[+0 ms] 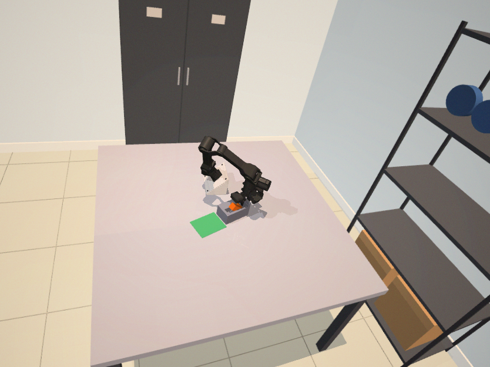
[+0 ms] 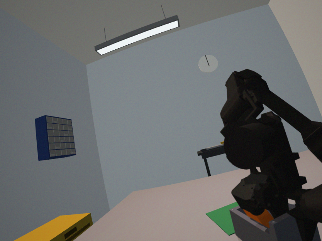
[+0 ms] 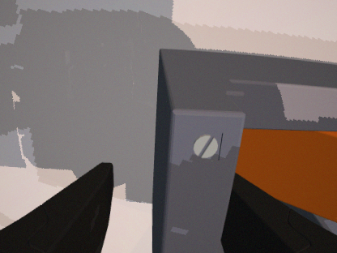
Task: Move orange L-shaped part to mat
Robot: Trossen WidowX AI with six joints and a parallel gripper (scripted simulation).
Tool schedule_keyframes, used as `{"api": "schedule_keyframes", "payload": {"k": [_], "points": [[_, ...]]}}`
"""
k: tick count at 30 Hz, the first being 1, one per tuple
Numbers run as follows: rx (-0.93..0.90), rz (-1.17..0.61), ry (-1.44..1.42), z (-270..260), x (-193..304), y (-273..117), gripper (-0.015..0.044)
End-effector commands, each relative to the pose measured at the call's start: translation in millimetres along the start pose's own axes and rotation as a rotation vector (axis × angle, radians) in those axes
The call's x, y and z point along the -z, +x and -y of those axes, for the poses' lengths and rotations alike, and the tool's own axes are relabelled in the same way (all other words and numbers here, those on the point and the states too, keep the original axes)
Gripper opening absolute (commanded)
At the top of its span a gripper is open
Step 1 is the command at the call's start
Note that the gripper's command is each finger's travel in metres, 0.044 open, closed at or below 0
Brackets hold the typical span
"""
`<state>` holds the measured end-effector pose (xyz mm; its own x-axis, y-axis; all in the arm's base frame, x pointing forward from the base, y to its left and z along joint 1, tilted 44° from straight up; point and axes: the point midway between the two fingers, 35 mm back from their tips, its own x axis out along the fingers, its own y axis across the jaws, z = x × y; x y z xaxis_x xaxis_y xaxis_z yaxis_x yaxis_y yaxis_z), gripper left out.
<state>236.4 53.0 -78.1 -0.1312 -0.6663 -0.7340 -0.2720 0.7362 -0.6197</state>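
Two fingers of tool (image 1: 247, 203) (image 2: 294, 222) (image 3: 172, 172) parted, nothing gripped; tray (image 1: 228, 217) (image 2: 251, 226) (image 3: 190, 201) end wall straddled. Orange part (image 1: 234, 206) (image 2: 261, 218) (image 3: 289, 165) tilted in pocket, mat-side end raised. For pinch, tool probably to be shifted lengthwise toward green mat (image 1: 207, 224) (image 2: 222, 219).

cabinet (image 1: 151, 76): dark, double-doored (two pale labels) | blue cylinders (image 1: 463, 100): on shelf rack (image 1: 402, 140)

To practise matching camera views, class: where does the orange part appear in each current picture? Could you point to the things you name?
Top: just below centre, inside the grey tray (image 1: 233, 216) (image 2: 252, 226) (image 3: 194, 185).
Exterior: lower right, partly behind the gripper (image 1: 246, 204).
Wrist: right edge, beyond the screw (image 3: 206, 146).
Shared landmark: the grey tray.
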Motion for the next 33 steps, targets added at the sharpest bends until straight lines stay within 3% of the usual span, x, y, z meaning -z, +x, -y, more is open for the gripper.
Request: {"api": "schedule_keyframes", "payload": {"k": [1, 4, 11, 33], "points": [[-0.001, -0.005, 0.001, -4.7, 0.6, -4.1, 0.0180], [-0.003, -0.004, 0.001, -3.6, -1.8, -19.0, 0.0180], [-0.004, -0.005, 0.000, 6.4, -0.3, -98.1, 0.0180], [-0.008, 0.019, -0.001, 6.0, -3.2, -100.8, 0.0180]]}}
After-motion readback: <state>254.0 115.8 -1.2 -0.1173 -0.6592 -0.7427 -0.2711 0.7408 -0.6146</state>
